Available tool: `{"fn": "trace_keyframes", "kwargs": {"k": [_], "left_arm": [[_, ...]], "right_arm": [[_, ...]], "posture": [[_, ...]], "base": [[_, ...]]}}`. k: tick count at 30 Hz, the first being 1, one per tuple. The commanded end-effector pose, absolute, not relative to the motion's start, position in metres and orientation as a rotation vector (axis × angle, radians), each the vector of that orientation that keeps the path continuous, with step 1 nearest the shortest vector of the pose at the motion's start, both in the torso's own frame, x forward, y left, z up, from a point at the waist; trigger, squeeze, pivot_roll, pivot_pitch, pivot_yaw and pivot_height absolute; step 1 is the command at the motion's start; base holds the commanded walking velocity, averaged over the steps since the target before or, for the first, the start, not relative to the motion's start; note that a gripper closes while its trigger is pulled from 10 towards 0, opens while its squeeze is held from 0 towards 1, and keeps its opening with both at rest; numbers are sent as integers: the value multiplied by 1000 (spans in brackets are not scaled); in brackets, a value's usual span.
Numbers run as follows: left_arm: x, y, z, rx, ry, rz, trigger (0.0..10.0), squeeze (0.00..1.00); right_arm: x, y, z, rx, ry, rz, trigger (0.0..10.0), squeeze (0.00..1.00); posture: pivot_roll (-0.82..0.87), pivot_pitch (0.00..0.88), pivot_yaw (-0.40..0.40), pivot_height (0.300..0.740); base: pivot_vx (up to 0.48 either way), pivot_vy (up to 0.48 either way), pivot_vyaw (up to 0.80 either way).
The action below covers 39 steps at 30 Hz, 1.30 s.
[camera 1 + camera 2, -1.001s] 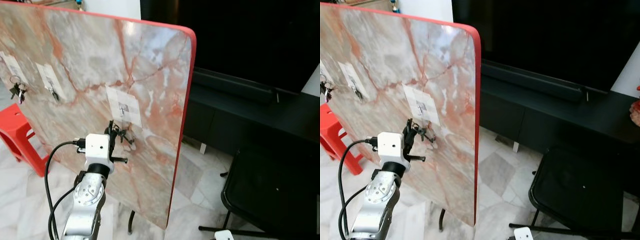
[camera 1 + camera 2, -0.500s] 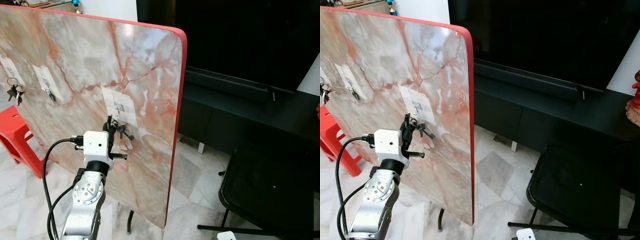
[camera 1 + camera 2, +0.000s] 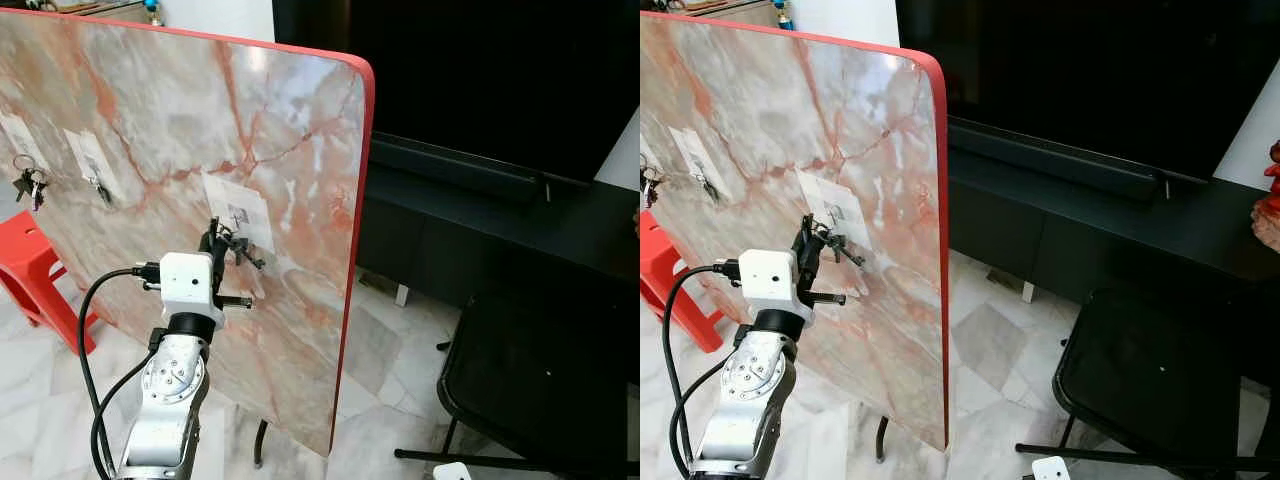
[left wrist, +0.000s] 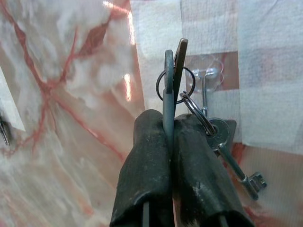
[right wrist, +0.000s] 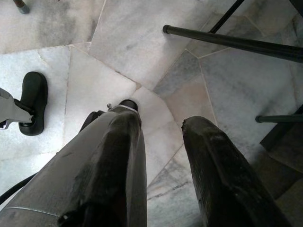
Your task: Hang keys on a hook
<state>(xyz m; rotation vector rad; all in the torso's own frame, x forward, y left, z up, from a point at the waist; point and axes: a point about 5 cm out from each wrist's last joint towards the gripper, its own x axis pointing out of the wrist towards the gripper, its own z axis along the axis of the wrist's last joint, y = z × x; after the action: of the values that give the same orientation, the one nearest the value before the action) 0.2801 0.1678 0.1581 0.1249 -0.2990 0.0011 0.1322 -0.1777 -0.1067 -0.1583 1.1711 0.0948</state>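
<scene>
In the left eye view, we see our left gripper (image 3: 222, 243) raised at centre left against the tilted marble board (image 3: 180, 120), holding the keys (image 3: 240, 252) up by the white patch (image 3: 240, 212). The hook itself is too small to make out here. Two more key bunches (image 3: 28, 182) hang near the left edge, both wholly in view.

In the right eye view, the same scene sits further left; a black chair (image 3: 1160, 385) fills the lower right, its legs cut by the frame.

In the left wrist view, our fingers (image 4: 147, 170) are clamped on a flat key, the ring (image 4: 176, 85) overlapping the clear hook (image 4: 204, 78). We cannot tell whether the ring is on it.

In the right wrist view, our right gripper (image 5: 163, 156) hangs with fingers apart over the floor (image 5: 142, 42).
</scene>
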Motion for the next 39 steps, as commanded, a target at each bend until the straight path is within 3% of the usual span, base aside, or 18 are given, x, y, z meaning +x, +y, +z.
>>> {"fn": "trace_keyframes", "kwargs": {"k": [1, 39], "left_arm": [[281, 165, 168, 149, -341, -5, 10000, 0], [286, 158, 154, 178, -261, -50, 10000, 0]], "right_arm": [[135, -177, -106, -163, 1160, 104, 10000, 0], [137, -176, -105, -166, 1157, 113, 10000, 0]], "posture": [[73, 0, -12, 740], [72, 0, -13, 740]], "base": [[0, 0, 0], [0, 0, 0]]}}
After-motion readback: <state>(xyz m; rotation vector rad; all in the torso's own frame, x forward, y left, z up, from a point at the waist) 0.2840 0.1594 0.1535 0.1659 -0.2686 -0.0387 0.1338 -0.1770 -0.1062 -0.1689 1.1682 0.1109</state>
